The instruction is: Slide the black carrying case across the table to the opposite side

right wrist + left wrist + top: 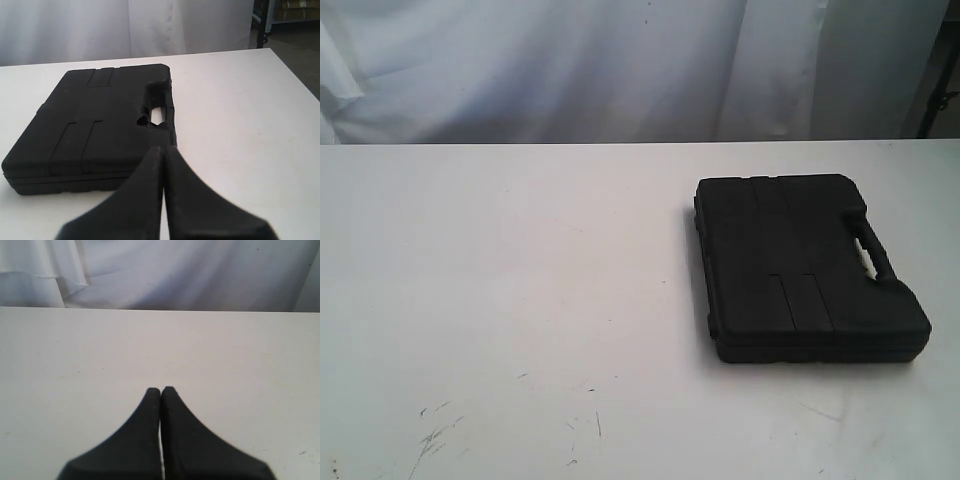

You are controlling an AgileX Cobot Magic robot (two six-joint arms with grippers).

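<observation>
The left claw (160,390) is clenched. Its two black fingers (135,440) are pressed flat together with nothing between them. The fingers are wide at the back and thin at the tips, and they look dull and a bit rough. Under them is only the big flat white table (75,350).

The right claw (163,149) is clenched too. Its two black fingers (200,200) are squeezed side by side and hold nothing. The tips point at the flat black plastic case with rounded corners (90,125), close to its handle side. The tips do not touch the case.

The case (790,270) lies flat on the right part of the table (520,300), about halfway between the near edge and the far edge. It is shut. It is dull black all over, not shiny. Its lid has straight grooves that cut it into long panels. The handle (878,255) is part of the case itself, on its right side, and has a long oval hole (158,114) through it. A thin line runs round the side of the case where the lid meets the bottom half.

The table top is smooth and white. It has small dark scratch marks (435,435) on the near left part. Behind the far edge hangs a white cloth (570,60) with soft folds.
</observation>
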